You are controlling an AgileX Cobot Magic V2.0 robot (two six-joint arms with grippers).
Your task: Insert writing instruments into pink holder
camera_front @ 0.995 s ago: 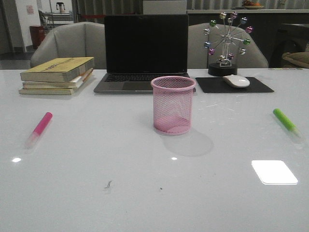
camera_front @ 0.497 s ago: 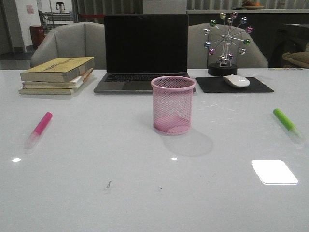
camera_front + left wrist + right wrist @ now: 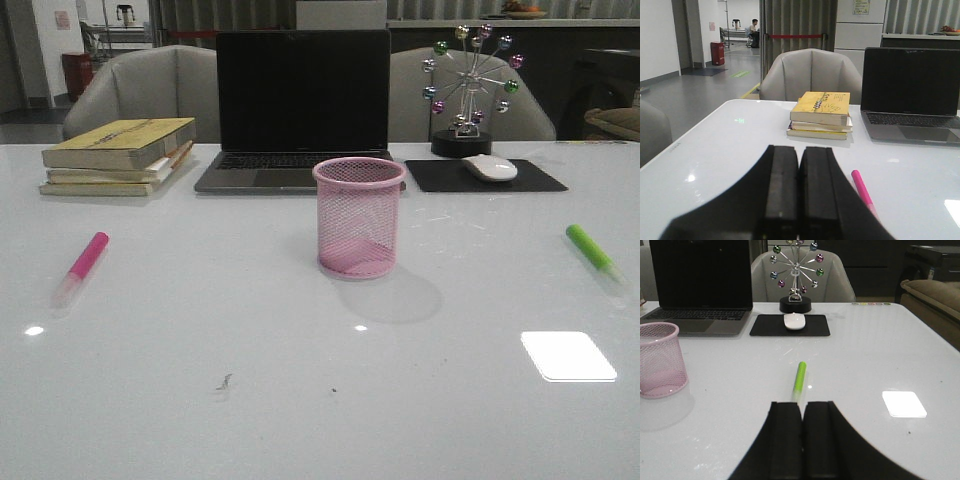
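Note:
The pink holder (image 3: 360, 217) stands upright and empty at the table's middle, also seen in the right wrist view (image 3: 659, 360). A pink marker (image 3: 82, 266) lies flat at the left, pale cap end nearest the front. It shows beside my left gripper (image 3: 799, 150), whose jaws are shut with nothing between them; the pink marker (image 3: 862, 188) lies just to one side of the fingers. A green marker (image 3: 594, 255) lies flat at the right. My right gripper (image 3: 802, 405) is shut and empty, with the green marker (image 3: 799, 379) just beyond its fingertips. Neither gripper appears in the front view.
A laptop (image 3: 300, 105) sits behind the holder. A stack of books (image 3: 118, 155) is at the back left. A mouse (image 3: 489, 167) on a black pad and a small ferris-wheel ornament (image 3: 466, 90) are at the back right. Chairs stand behind the table.

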